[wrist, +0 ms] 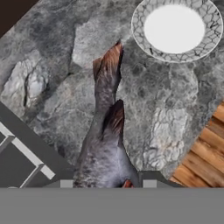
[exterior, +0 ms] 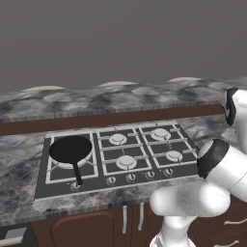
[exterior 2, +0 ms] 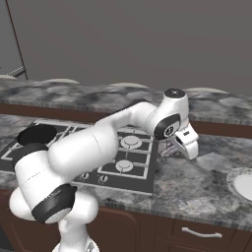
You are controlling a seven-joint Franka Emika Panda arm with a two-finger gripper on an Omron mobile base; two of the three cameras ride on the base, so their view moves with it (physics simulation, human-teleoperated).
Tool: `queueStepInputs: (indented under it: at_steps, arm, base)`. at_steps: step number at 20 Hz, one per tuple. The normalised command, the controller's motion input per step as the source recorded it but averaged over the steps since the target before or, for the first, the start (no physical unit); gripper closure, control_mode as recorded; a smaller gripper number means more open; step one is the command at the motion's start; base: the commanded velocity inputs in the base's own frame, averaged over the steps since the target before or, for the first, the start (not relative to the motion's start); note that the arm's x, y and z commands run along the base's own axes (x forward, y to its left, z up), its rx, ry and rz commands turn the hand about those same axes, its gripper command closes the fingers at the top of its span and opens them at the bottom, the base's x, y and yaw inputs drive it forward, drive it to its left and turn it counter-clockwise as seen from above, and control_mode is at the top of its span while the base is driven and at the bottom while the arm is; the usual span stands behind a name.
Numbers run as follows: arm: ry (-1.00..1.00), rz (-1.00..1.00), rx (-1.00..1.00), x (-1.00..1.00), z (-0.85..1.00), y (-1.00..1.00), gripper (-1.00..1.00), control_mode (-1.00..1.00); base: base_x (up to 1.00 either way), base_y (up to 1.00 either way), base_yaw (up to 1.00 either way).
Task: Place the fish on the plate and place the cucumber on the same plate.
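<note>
My gripper (wrist: 107, 183) is shut on the fish (wrist: 105, 127), a slender grey-silver body with purplish tints and dark brownish fins. It hangs lengthwise from the jaws above the marbled counter, tail pointing away. The plate (wrist: 175, 28), round with a white centre and a patterned rim, lies empty on the counter beyond and to the right of the tail. In the right base view the gripper (exterior 2: 188, 146) hovers just right of the stove, and the plate (exterior 2: 243, 184) shows at the right edge. The cucumber is out of view.
A gas stove (exterior: 118, 152) is set into the counter, with a black long-handled frying pan (exterior: 71, 148) on its single left burner. The stove's corner (wrist: 17, 162) lies under the hand's left side. Past the counter edge is wooden floor (wrist: 205, 148).
</note>
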Motion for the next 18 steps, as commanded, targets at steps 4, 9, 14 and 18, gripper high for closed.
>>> queueStepInputs:
  at_steps: [4, 9, 14, 18]
  arm:
    - [0.00, -0.10, 0.00, -0.06, -0.02, -0.79, 1.00, -1.00]
    - [0.00, -0.19, 0.00, -0.08, -0.10, -0.79, 1.00, -1.00]
    - [0.05, -0.17, 0.00, 0.00, -0.16, -0.71, 1.00, -1.00]
    - [0.00, -0.12, 0.03, 0.01, -0.13, -0.67, 1.00, -1.00]
  base:
    - [0.00, 0.00, 0.00]
    - [0.00, 0.00, 0.00]
    - [0.00, 0.00, 0.00]
    - [0.00, 0.00, 0.00]
